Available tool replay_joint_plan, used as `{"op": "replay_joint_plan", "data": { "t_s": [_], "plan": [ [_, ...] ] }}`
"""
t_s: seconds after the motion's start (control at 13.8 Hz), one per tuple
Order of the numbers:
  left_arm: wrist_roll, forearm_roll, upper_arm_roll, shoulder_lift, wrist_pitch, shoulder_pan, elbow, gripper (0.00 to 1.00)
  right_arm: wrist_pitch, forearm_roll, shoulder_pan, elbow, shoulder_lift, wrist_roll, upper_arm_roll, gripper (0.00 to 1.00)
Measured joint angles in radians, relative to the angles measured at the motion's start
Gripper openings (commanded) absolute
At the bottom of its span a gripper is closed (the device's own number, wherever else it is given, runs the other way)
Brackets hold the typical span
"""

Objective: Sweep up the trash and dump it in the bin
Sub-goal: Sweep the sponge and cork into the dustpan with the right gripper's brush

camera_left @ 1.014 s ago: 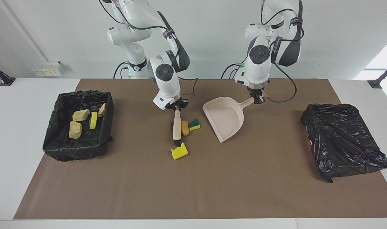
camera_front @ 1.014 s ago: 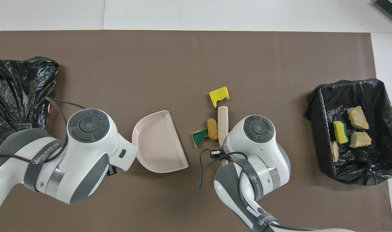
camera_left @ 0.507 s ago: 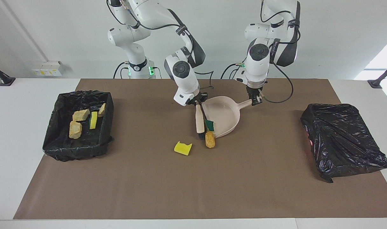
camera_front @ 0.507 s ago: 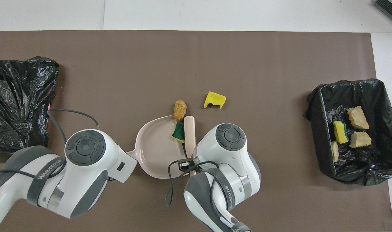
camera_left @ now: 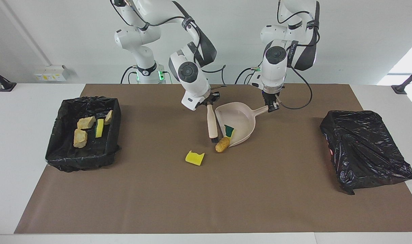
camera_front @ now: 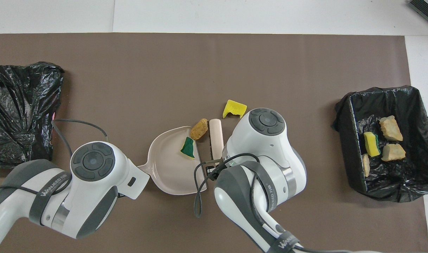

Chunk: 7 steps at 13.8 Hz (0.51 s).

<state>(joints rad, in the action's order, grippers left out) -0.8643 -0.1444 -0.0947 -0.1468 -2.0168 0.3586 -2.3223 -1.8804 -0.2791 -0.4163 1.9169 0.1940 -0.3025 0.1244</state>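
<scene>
The trash is in three spots. A green-topped sponge wedge [camera_left: 229, 130] lies inside the beige dustpan [camera_left: 241, 117]. A brown nugget [camera_left: 222, 145] sits right at the dustpan's open edge, just touching it. A yellow sponge chunk [camera_left: 194, 158] lies alone on the brown mat [camera_left: 206, 203], near the nugget but apart from it, farther from the robots. Four more scraps, three tan pieces [camera_left: 80, 138] and a yellow and green sponge [camera_left: 99, 127], lie in the black-lined bin [camera_left: 57, 142] at the right arm's end of the table.

The right gripper [camera_left: 208, 101] is squeezed tight on the handle of the brush [camera_left: 211, 123]. The brush's black bristles are just beside the nugget. The left gripper [camera_left: 272, 106] is clamped on the dustpan's handle. A lumpy black bag [camera_left: 365, 149] covers something at the left arm's end.
</scene>
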Motion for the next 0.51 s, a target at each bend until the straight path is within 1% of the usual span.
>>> {"op": "replay_joint_plan", "data": {
  "t_s": [0.14,0.29,0.36,0.51],
  "plan": [
    [0.030,0.000,0.001,0.000,0.000,0.000,-0.001,0.00,0.004,0.167,0.036,-0.004,0.001,0.001,-0.002,0.00],
    [0.121,0.000,0.001,0.000,0.000,-0.001,-0.002,0.00,0.004,0.326,0.082,-0.004,0.007,0.024,-0.002,0.00],
    [0.149,0.000,0.001,0.000,0.000,-0.001,-0.002,0.00,0.004,0.392,0.109,-0.004,0.014,0.064,-0.002,0.00],
    [0.196,0.000,0.001,0.000,0.000,-0.001,-0.002,0.00,0.004,0.467,0.165,-0.015,0.043,0.150,-0.003,0.00]
  ]
}}
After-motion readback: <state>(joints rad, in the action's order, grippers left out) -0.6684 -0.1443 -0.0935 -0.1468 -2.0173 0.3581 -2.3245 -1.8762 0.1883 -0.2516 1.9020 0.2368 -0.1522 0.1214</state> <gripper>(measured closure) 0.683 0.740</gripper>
